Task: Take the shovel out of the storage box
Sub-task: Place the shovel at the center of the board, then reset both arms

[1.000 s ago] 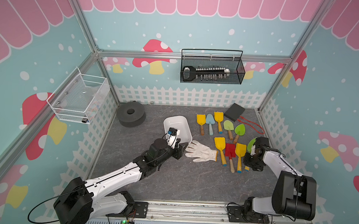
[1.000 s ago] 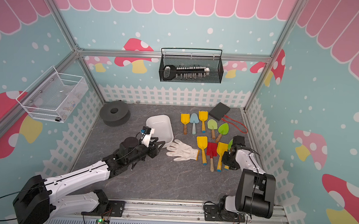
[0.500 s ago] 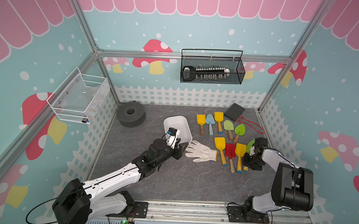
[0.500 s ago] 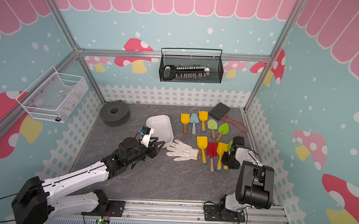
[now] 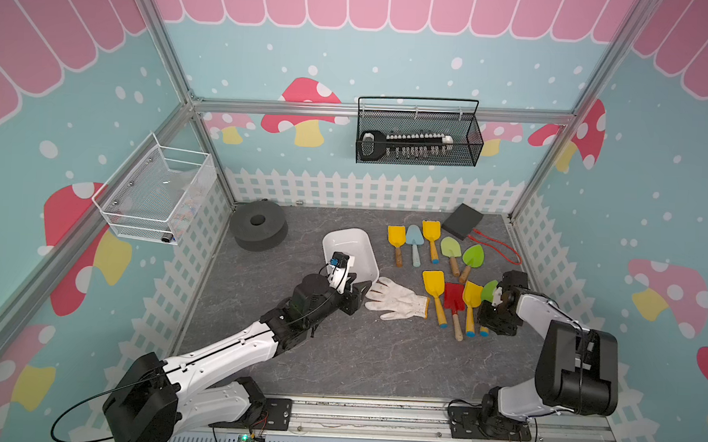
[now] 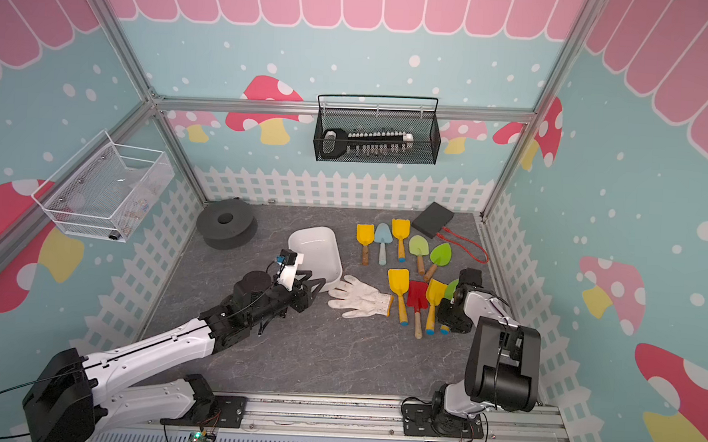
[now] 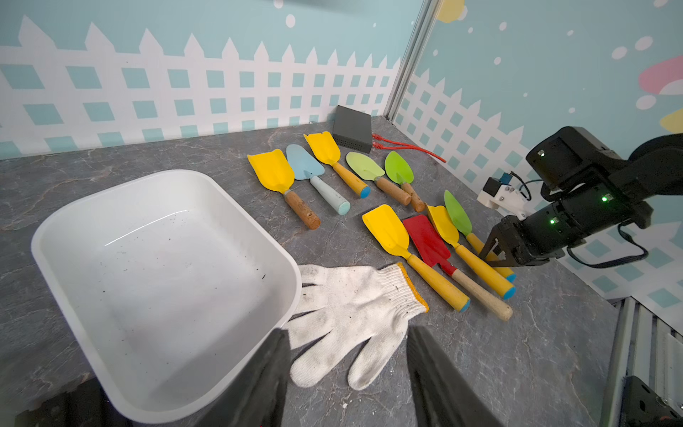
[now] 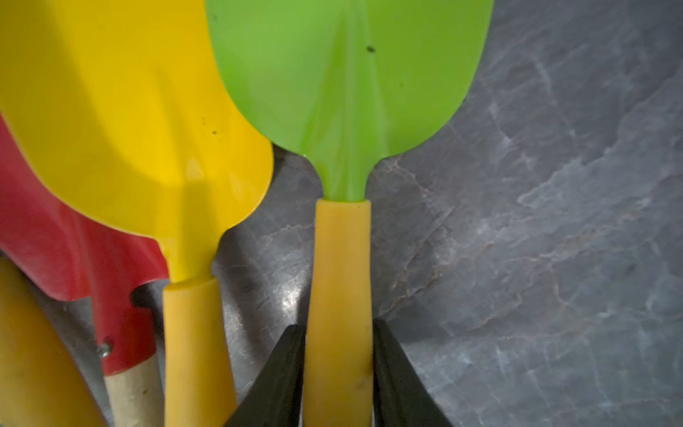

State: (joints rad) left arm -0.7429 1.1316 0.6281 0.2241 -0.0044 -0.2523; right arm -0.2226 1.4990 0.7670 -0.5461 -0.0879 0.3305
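Right wrist view, item one: right gripper [image 8: 338, 369], its two dark fingers straddling the yellow handle of the green shovel [image 8: 347, 81]. Whether they press the handle or merely flank it cannot be told. The shovel lies flat on the grey table [image 8: 536, 222], outside any container. Just beside the gripper is a yellow shovel [image 8: 129, 111], its blade overlapping a red shovel [image 8: 55, 240].

Left gripper [image 7: 345, 344]: fingers spread wide, holding nothing. Between and just ahead of them lies a soiled white glove [image 7: 351, 295]. Against the glove, and right at one finger, is the storage box [image 7: 155, 281]: a white tub, contents nil save a few dark specks.

Beyond the left gripper: a row of five shovels on the table, two yellow, one pale blue shovel [image 7: 306, 168] and two green. Behind that row is a dark flat case [image 7: 352, 127] with a red cable [image 7: 406, 148].

Far from both grippers, in both top views:
- a dark foam ring [image 5: 258, 225] by the back fence
- a black mesh basket [image 5: 468, 153] on the back wall, holding one long black-handled piece [image 5: 410, 138] with a row of white tips
- a white wire-mesh basket [image 5: 145, 194] on the side wall, contents perhaps something clear, too faint to name
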